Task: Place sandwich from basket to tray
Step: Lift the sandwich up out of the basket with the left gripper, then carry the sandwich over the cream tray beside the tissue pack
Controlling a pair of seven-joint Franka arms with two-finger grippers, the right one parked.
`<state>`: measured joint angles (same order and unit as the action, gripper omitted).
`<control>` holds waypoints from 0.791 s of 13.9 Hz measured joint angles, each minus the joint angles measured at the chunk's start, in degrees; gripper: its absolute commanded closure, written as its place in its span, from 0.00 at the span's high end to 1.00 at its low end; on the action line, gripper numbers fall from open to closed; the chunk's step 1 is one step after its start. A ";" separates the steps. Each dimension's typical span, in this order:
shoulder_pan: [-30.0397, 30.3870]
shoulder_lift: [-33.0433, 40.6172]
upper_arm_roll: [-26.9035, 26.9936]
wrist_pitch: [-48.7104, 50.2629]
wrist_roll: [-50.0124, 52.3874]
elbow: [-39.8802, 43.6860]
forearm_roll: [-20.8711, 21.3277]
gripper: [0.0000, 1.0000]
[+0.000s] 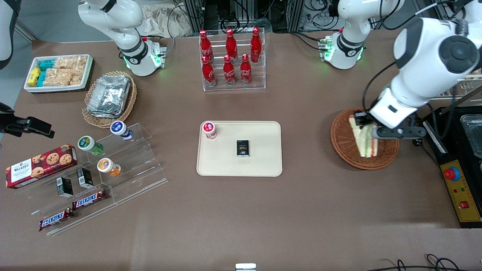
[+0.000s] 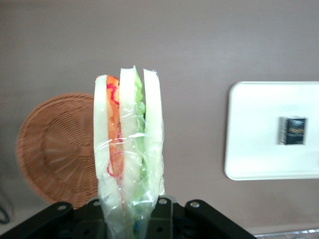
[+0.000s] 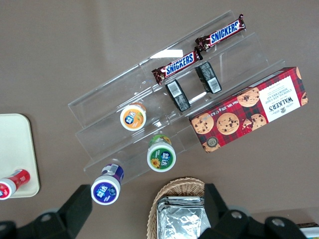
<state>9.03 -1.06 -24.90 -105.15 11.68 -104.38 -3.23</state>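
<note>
Carrying is the step in hand: gripper clamps the wrapped sandwich above the basket, and next must travel toward the parked arm's end to the tray.

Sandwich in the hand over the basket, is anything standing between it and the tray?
Nothing visible does. The hand holds the sandwich above the basket, and only bare table lies between it and the tray. On the tray, a red-capped bottle and a small black box leave open space.
</note>
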 measured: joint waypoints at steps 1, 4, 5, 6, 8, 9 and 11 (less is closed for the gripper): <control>-0.06 -1.06 -2.08 0.00 0.07 0.85 0.01 0.00; -1.10 -7.16 -6.41 -2.53 1.33 2.12 0.26 0.00; -2.62 -8.96 -6.68 -3.73 3.34 2.23 1.16 0.00; -4.76 -10.86 -6.83 -4.92 6.64 2.32 3.18 0.00; -9.40 -14.89 -7.04 -7.68 14.81 2.46 8.19 0.00; -11.25 -17.01 -7.11 -9.35 17.78 2.49 9.82 0.00; -13.42 -21.12 -7.13 -12.98 21.24 2.52 11.29 0.00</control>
<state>-4.39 -22.18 -32.03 -118.13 32.92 -101.86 8.06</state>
